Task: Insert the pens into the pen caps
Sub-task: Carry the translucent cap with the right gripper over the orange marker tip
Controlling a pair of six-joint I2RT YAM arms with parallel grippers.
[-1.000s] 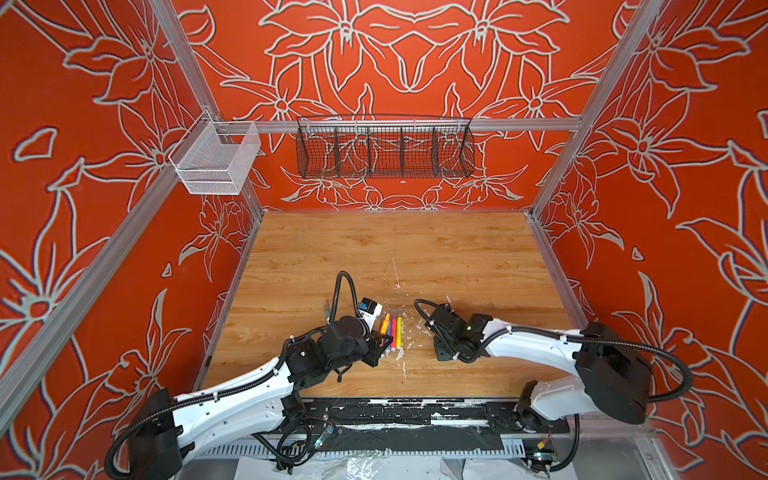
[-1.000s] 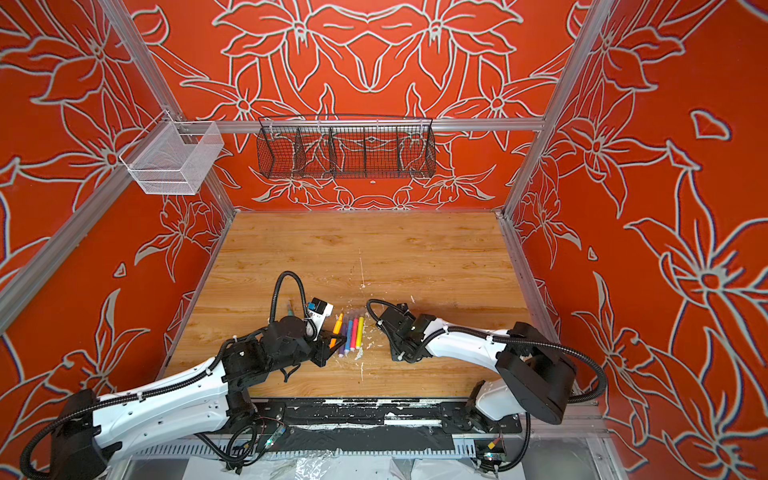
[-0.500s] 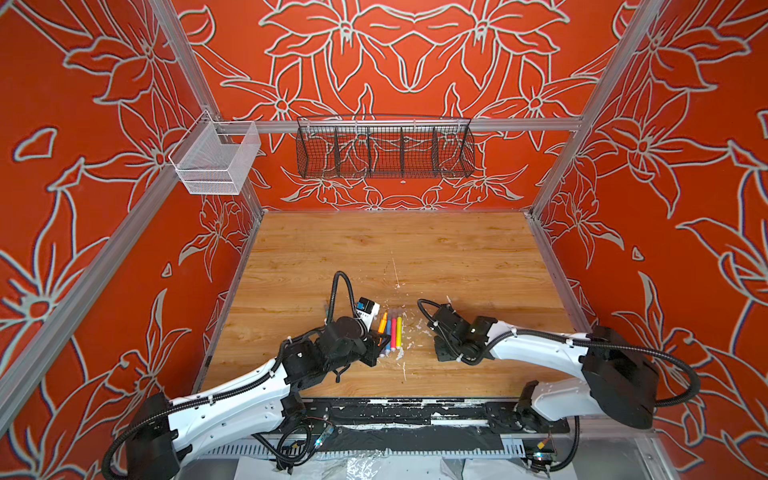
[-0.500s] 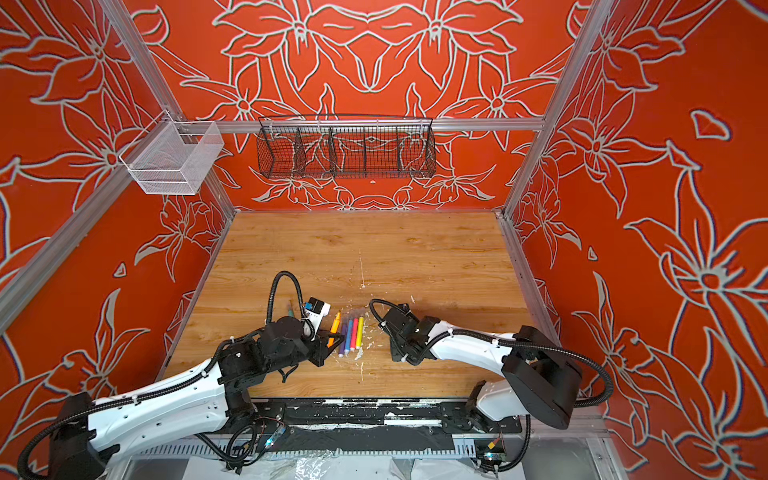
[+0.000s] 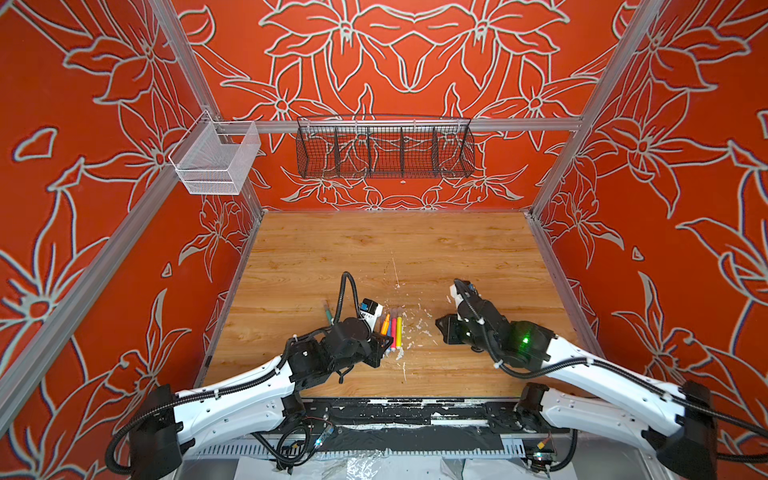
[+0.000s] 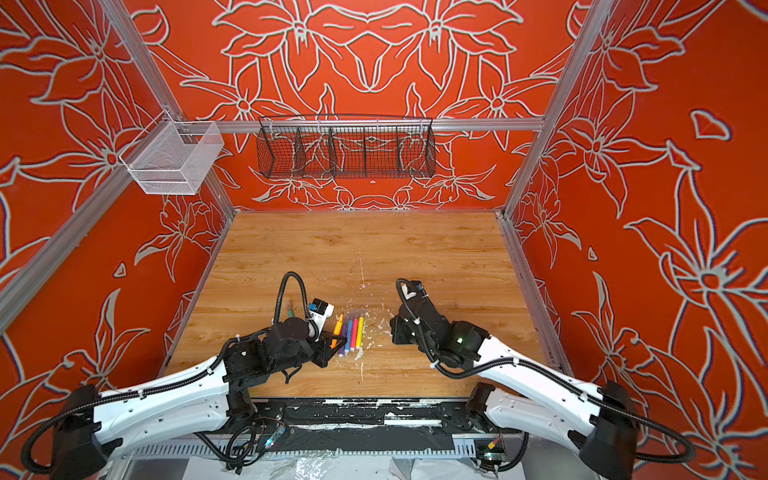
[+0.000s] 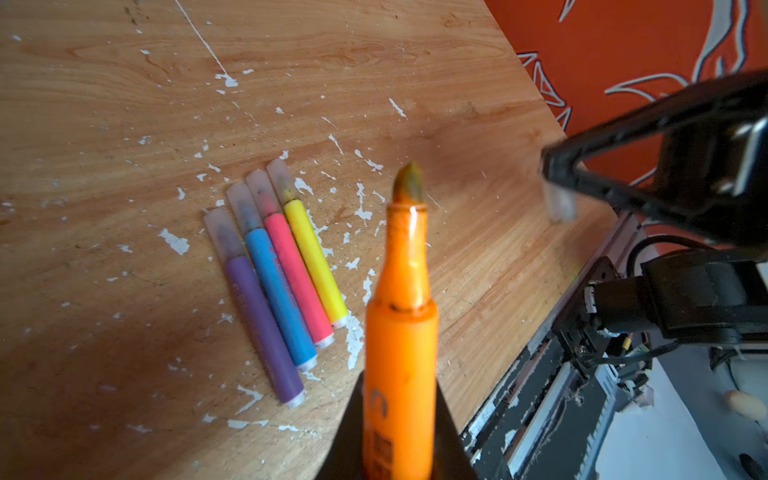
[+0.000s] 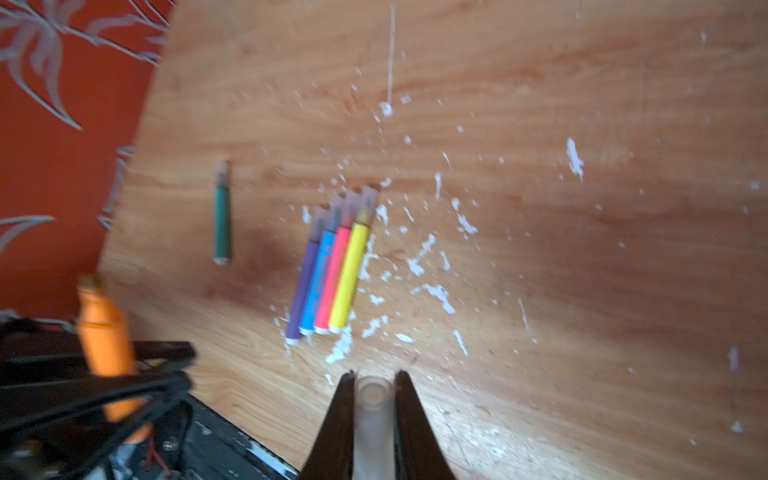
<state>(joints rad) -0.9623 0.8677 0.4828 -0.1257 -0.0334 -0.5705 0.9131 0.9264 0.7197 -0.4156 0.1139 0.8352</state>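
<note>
Orange plastic marker pen (image 7: 401, 332), tip bare: clenched in left gripper (image 7: 400, 386), as before. Small clear tube cap (image 8: 374, 424): pinched in right gripper (image 8: 376, 376) over wooden table (image 5: 374, 249); that arm's elbow swung outward since second ago. Four capped pens (image 7: 278, 295), purple to yellow: touching row between grippers, unmoved. Green capped pen (image 8: 221, 220), left of row: right wrist view shows it, left wrist view not.

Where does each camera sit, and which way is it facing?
Top views: high above the robot's base, looking down at the wooden table; left hand and right hand both show.
Left wrist: behind the left hand, looking along its gripped orange pen; right hand shows.
Right wrist: behind the right hand, looking along its gripped clear cap; left hand shows.
Shared: all show the four capped pens.
</note>
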